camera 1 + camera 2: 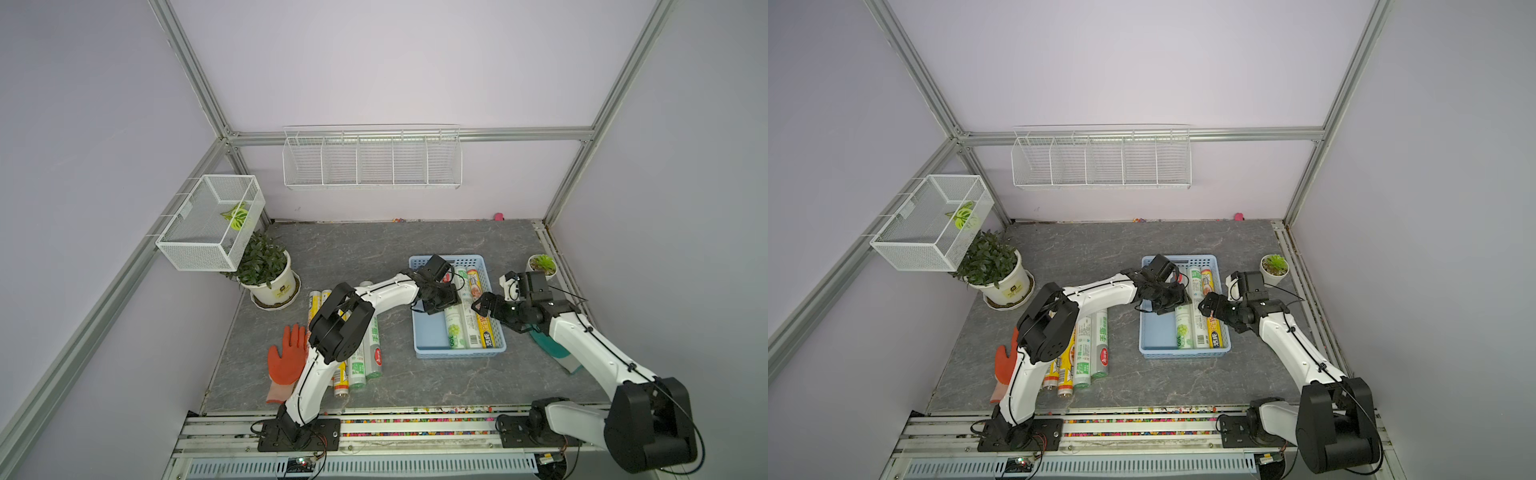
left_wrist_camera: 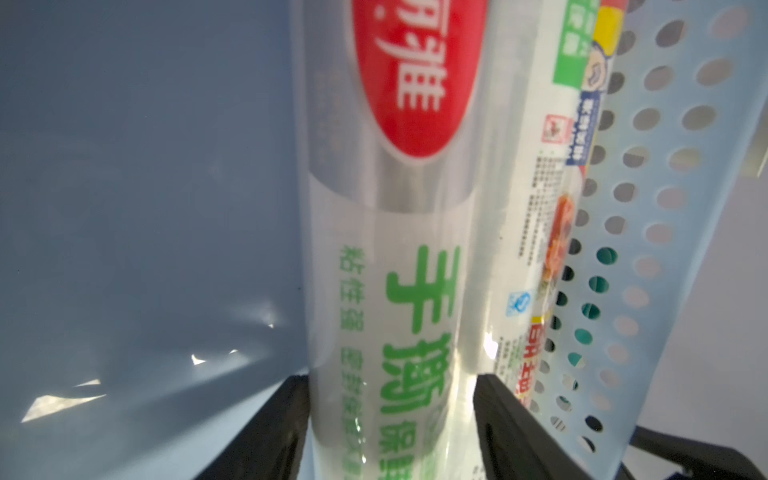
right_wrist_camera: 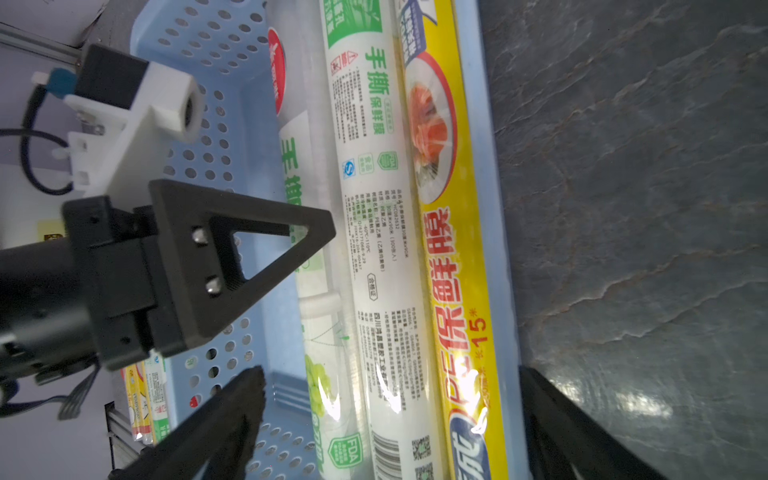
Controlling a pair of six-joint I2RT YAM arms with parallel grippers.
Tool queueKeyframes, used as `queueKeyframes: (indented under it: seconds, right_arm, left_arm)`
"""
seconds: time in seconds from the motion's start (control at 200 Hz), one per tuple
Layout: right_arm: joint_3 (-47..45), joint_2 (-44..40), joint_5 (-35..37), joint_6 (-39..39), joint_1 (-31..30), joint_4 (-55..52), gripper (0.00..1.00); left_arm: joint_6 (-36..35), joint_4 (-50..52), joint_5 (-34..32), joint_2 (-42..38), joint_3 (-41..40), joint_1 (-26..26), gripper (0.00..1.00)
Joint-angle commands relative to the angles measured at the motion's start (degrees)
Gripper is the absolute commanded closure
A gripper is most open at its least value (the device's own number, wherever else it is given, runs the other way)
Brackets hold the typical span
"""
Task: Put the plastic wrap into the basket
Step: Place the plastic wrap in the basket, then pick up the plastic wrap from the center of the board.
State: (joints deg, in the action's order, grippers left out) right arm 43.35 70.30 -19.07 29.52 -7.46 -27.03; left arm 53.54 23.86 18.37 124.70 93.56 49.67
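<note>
- Left wrist view: we are seeing the left gripper (image 2: 390, 378) straddling a clear green-print roll (image 2: 395, 249) inside the basket (image 2: 665, 208); whether it is squeezing, we cannot tell.
- The right gripper (image 3: 390, 370) is hovering wide open over the yellow roll (image 3: 453, 249).
</note>
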Motion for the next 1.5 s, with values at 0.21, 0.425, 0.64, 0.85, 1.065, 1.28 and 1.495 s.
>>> queueKeyframes:
  seconds: [0.21, 0.425, 0.64, 0.85, 1.065, 1.28, 1.495]
  right_arm:
    - [3.93, -7.41, 8.43, -2.13, 0.02, -6.49, 0.02]
    - [4.42, -9.37, -1.66, 0.34, -4.11, 0.25, 0.02]
    - [12.68, -1.82, 7.99, -2.93, -19.54, -4.29, 0.02]
    - [18.30, 6.86, 14.39, -2.29, -30.32, -4.26, 0.02]
    - [22.15, 12.89, 15.81, -1.11, -35.33, -3.09, 0.02]
    - [23.44, 15.72, 15.60, 0.26, -37.29, -1.77, 0.02]
    - [24.70, 17.84, 16.08, 1.37, -38.39, -1.35, 0.02]
  left_arm:
    - [-4.90, 0.67, -7.23, -13.59, -4.65, 0.07, 0.22]
    - [-6.65, 1.46, -18.90, -24.85, -12.69, -0.23, 0.21]
    - [-5.67, 7.06, -28.69, -34.84, -22.50, -2.23, 0.21]
    - [-4.63, 6.64, -28.64, -44.17, -34.48, -6.79, 0.24]
    - [-6.41, 9.67, -28.05, -46.45, -39.54, -9.84, 0.30]
    - [-9.41, 10.33, -23.45, -44.66, -41.09, -13.09, 0.34]
    - [-11.43, 10.29, -21.26, -42.23, -41.09, -14.75, 0.34]
